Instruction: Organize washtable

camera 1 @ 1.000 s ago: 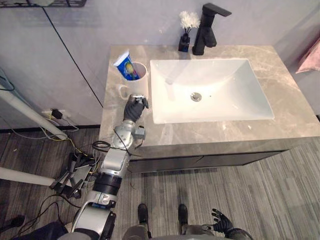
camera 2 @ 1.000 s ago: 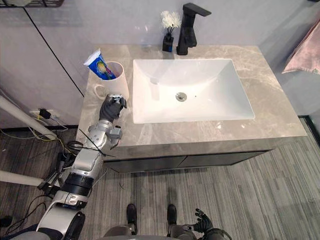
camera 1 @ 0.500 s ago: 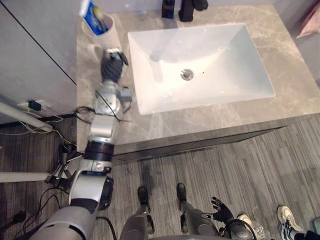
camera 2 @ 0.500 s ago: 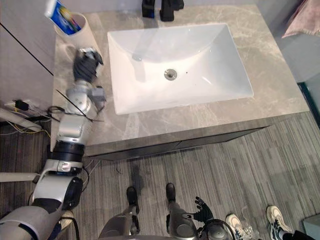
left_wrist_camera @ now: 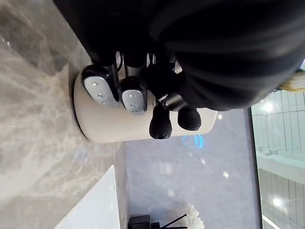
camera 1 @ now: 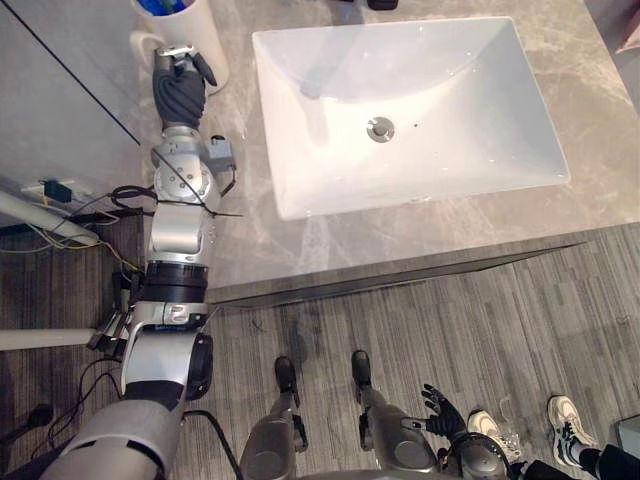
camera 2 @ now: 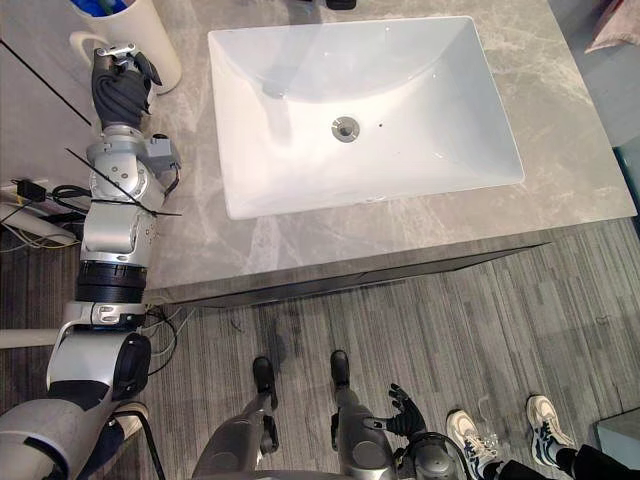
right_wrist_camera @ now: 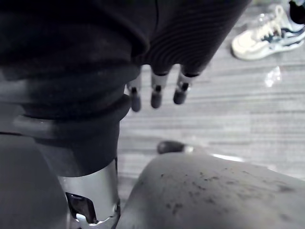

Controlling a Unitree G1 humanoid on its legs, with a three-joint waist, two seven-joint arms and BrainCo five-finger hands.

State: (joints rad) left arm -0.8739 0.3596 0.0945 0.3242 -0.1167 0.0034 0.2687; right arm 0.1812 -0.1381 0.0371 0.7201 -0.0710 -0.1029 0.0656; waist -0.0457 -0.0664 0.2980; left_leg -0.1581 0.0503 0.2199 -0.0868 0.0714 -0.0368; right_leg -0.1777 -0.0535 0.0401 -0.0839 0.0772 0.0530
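A white cup [camera 1: 197,35] with a handle stands at the far left of the grey marble washtable [camera 1: 260,240], with a blue toothpaste tube [camera 1: 163,5] sticking out of it. My left hand [camera 1: 180,92] is above the counter just in front of the cup. In the left wrist view its fingers [left_wrist_camera: 101,89] are curled, tips close before the cup's wall [left_wrist_camera: 133,129]. A white basin [camera 1: 400,100] fills the middle of the counter. My right hand [camera 1: 437,408] hangs low over the floor, its fingers [right_wrist_camera: 156,95] straight.
A grey wall panel [camera 1: 60,90] borders the counter's left side, with loose cables [camera 1: 60,195] on the floor below. A person's shoes [camera 1: 565,440] stand on the wooden floor at the lower right. Bare counter lies right of the basin [camera 1: 600,150].
The camera has tilted down, so the counter sits higher in the picture and more floor shows. My left hand has moved but is still in front of the cup.
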